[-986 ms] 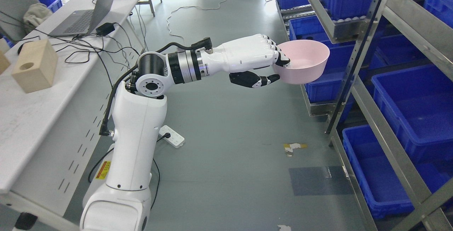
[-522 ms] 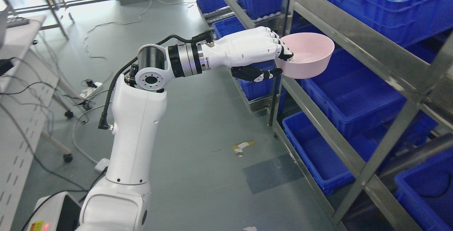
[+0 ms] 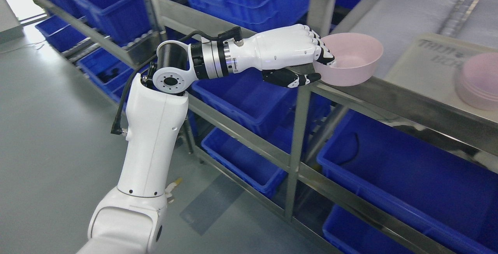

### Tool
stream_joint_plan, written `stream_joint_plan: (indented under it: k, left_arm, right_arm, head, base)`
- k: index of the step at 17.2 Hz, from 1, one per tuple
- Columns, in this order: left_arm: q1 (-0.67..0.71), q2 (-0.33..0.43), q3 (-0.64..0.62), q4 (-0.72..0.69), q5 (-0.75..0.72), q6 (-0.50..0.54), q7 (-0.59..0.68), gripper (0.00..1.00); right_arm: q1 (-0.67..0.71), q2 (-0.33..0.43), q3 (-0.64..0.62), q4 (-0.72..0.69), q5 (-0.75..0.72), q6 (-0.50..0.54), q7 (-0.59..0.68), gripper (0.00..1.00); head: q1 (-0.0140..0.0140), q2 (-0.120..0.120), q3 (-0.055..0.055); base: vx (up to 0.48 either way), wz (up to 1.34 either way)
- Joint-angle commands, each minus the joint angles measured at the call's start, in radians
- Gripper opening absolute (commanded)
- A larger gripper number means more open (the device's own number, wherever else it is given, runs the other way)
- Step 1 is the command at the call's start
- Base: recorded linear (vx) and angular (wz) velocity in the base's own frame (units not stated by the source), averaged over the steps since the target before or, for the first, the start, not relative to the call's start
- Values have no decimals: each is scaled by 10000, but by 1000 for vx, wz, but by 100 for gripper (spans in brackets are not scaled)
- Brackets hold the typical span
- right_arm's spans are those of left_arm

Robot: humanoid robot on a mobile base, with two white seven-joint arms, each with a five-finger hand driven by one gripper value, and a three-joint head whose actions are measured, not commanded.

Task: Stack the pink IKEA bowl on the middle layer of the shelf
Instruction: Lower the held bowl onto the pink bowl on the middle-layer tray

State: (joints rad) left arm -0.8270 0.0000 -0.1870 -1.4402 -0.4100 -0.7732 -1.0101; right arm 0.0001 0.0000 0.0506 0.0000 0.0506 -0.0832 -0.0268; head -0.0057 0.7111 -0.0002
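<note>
So the left hand (image 3: pixel 301 57) has the pink bowl (image 3: pixel 350 59) pinched by its near rim, four fingers (image 3: pixel 320 49) hooked over the edge into the inside and the thumb (image 3: pixel 295 79) pressed under the outer wall. The arm comes up from the bottom left, white upper section, then a black and silver elbow joint, then the forearm stretched out level toward the right. The bowl is upright, mouth up, and sits right at the front edge of the steel shelf (image 3: pixel 393 98), over the corner where a post meets the front rail. Can't tell from here whether its bottom is touching the metal or just above it. Further right on the same shelf level there's a second pink bowl (image 3: pixel 478 81), looks like it's sitting mouth up though it's a bit blurry, resting on a pale mat (image 3: pixel 424 61) with faint lettering I can't read. The two bowls are well apart, not stacked. Blue bins (image 3: pixel 249 98) everywhere else, filling the levels below and behind the arm, plus a row along the rack stretching off to the upper left. Grey floor (image 3: pixel 50 129) on the left side. No sign of the right arm at all
</note>
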Motion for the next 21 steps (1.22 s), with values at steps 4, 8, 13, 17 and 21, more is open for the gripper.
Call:
stream_joint_plan:
  k: [4,8,13,17,21]
  left_arm:
    - [-734,175,411,488,-1556,124,-360,2]
    - [-1271,197,1071,688,-3152,124,-545,2]
    - [-1287,765,1685,612,-3800,124,-545,3]
    - [-1165,1320,1825,581,-3677,-44,-561,3]
    - [-1271,754,1198,931,-3754,-60,-545,4]
  right_arm:
    - [214,-174,0,-175,0,4,8,100]
    - [214,-174,0,-175,0,4,8,100]
    - [214,-174,0,-175,0,4,8,100]
    - [214,-174,0,-175,0,4,8,100]
    - [214,-174,0,-175,0,4,8,100]
  head:
    - [0,0,0]
    - [0,0,0]
    - [0,-2,0]
    - [0,-2,0]
    - [0,-2,0]
  base:
    - [23,-1079]
    - [-1,-861]
    - [18,-624]
    - [50,-165]
    - [13,-26]
